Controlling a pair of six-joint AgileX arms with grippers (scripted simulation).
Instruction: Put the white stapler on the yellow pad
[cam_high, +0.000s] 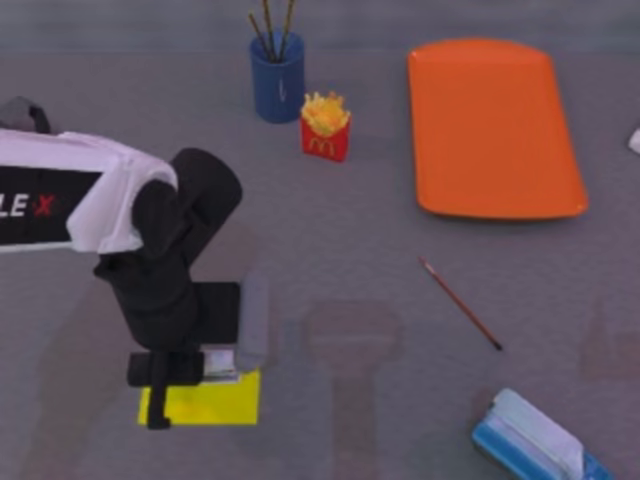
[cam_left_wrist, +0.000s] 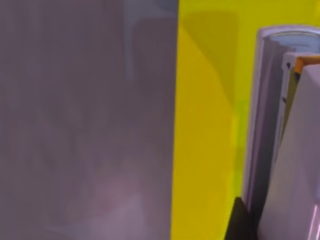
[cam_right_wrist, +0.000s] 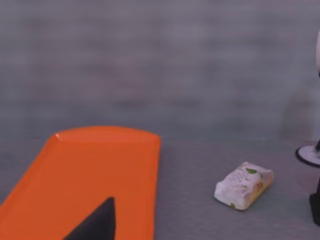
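The left arm (cam_high: 150, 260) hides most of the white stapler (cam_high: 222, 362) and part of the yellow pad (cam_high: 215, 402). The blue stapler (cam_high: 535, 440) is cut off by the edge.

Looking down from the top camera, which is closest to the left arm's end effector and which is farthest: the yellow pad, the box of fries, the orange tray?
Measured from the left end effector, at the table's lower left:
1. The yellow pad, right under it.
2. The box of fries, up toward the middle.
3. The orange tray, at the upper right.
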